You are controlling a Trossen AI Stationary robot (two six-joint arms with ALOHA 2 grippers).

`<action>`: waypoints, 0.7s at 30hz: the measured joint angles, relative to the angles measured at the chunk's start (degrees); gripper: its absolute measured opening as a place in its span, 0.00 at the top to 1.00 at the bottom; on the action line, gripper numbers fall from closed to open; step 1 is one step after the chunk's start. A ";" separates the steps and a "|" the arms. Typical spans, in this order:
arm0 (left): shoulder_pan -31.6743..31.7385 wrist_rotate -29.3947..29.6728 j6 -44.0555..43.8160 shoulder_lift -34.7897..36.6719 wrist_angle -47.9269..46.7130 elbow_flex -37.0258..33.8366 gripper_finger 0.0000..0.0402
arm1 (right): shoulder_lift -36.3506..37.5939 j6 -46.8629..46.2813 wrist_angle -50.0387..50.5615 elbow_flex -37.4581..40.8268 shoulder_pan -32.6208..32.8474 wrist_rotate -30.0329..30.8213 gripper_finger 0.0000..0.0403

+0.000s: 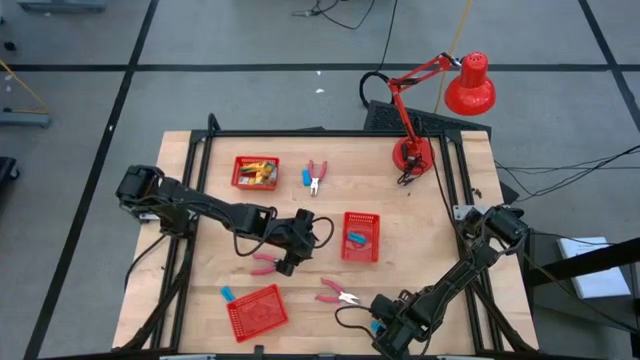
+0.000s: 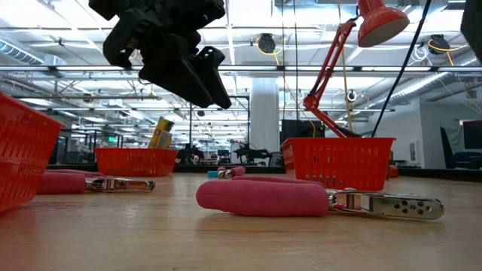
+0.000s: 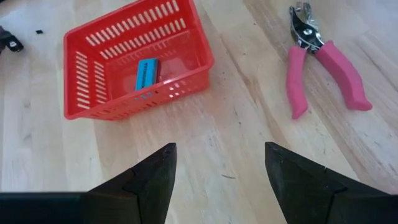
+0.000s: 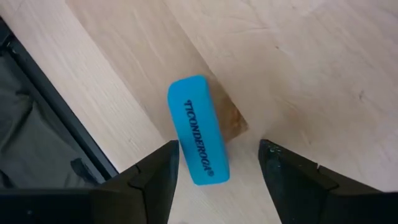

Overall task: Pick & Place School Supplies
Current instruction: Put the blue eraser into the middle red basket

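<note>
Just ahead of the right gripper (image 4: 214, 163), whose fingers are spread and empty, a blue eraser (image 4: 199, 129) lies loose. The left gripper (image 3: 217, 168), also spread and empty, hovers near a basket (image 3: 87, 102) already holding one eraser (image 3: 146, 73); pink punch pliers (image 3: 326, 59) beside it remain unsorted.

Light wood bench (image 1: 200, 250) on grey floor, big open hall behind.

Floor (image 1: 250, 100) is grey with dark lines crossing it, black cables (image 1: 560, 170) trailing over it on the right side. A red desk lamp (image 1: 440, 100) stands on the bench's far right corner, shade hanging out past the edge. The low view shows a white ceiling with rows of strip lights (image 2: 68, 68), pipes, a white column (image 2: 265, 113), dark equipment far back.
</note>
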State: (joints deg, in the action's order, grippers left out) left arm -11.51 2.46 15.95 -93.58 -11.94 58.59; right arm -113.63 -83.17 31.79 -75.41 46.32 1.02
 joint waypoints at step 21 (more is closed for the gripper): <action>1.53 0.52 -0.90 0.00 0.21 0.00 0.38 | -4.30 2.44 2.60 0.01 0.37 4.80 0.63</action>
State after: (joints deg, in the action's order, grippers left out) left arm -9.98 2.98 15.05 -93.58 -11.74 58.59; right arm -117.93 -80.73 34.39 -75.40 46.70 5.82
